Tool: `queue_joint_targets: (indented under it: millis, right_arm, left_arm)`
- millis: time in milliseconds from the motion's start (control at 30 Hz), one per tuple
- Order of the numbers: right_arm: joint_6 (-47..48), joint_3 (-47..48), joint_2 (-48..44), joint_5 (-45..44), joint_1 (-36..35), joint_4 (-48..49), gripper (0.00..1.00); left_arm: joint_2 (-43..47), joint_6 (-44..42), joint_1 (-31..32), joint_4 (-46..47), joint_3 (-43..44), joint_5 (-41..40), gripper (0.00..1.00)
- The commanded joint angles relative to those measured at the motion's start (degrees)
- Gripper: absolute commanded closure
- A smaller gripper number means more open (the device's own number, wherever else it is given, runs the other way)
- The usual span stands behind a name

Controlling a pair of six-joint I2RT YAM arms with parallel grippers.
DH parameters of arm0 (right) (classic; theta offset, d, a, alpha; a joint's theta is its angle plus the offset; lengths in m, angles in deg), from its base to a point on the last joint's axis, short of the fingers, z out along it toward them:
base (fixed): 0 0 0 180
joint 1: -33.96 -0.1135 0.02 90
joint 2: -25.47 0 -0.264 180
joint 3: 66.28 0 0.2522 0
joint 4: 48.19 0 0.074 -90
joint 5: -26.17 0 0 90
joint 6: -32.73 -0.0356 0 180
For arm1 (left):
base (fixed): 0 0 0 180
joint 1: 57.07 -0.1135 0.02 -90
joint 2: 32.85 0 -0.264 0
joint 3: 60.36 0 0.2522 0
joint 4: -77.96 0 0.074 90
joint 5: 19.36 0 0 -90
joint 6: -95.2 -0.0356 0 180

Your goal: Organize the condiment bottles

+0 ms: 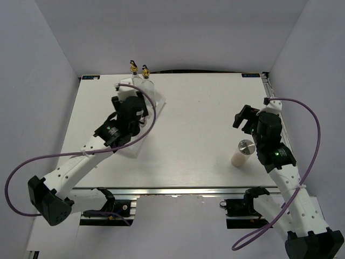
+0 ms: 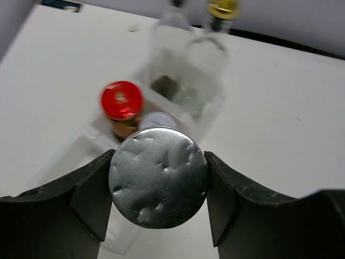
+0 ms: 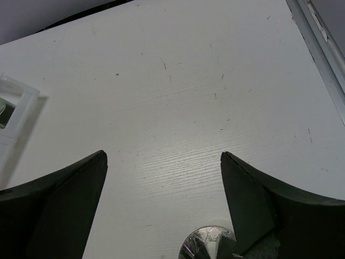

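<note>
The left gripper (image 2: 158, 186) is pinching a white shaker (image 2: 159, 170), its jaws pressing on the round, dimpled silver top. The top is facing the wrist camera, with the long axis running down toward the clear stepped tray (image 2: 64, 159). A red-capped jar (image 2: 122, 102) and two tall glass bottles (image 2: 213, 48) are standing upright in the tray. The right gripper (image 3: 161, 162) is hanging with jaws spread beside a second upright shaker (image 1: 242, 152) on the tabletop (image 1: 199, 124).
</note>
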Motion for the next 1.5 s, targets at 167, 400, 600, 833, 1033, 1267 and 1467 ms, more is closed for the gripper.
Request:
queue_joint_targets:
  millis: [167,400,600,833,1033,1267,1467]
  right_arm:
    - [0.2,0.4,1.7,-3.2,0.3,1.0,0.11]
    - [-0.4,0.6,2.6,-4.8,0.3,0.5,0.11]
    - [-0.9,1.3,3.8,-5.2,0.3,-0.7,0.11]
    - [-1.3,1.7,4.3,-5.0,0.3,-1.5,0.11]
    - [-1.6,4.0,5.0,-2.0,0.3,-7.3,0.11]
    - [-3.1,5.2,4.8,-4.1,0.3,-14.0,0.11]
    - [-2.6,8.5,6.7,-1.4,0.3,-19.8,0.11]
  left_arm:
    - [6.4,5.0,-17.0,-2.5,-6.8,4.1,1.0]
    - [5.8,6.6,-23.4,-4.6,-8.4,7.5,1.0]
    - [4.8,8.1,-24.6,-4.5,-10.0,12.4,1.0]
    - [3.8,8.5,-24.7,-3.7,-11.9,10.8,0.96]
    - [-1.2,10.0,-24.9,-3.0,-11.8,7.4,0.86]
    - [-4.4,11.1,-25.2,-0.1,-13.3,6.4,0.58]
    - [-4.7,11.7,-25.4,-0.7,-14.0,6.3,0.25]
